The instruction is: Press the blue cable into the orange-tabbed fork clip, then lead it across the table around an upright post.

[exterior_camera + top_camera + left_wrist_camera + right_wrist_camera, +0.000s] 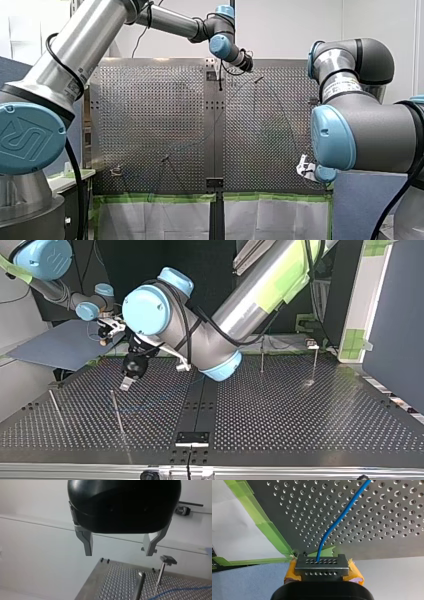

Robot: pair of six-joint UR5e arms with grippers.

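Blue cable (332, 527) is pinched between the closed, yellow-padded fingers of my right tool (322, 565) beside the green tape (272, 535) at the edge, and curves away across the perforated surface (387, 517). My left tool (119, 553) hangs wide apart, holding nothing, above a corner near an upright post (161, 572).

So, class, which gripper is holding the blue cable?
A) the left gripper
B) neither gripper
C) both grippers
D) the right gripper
D: in the right wrist view the blue cable comes straight out of the shut right gripper, while the left gripper hangs open and empty.
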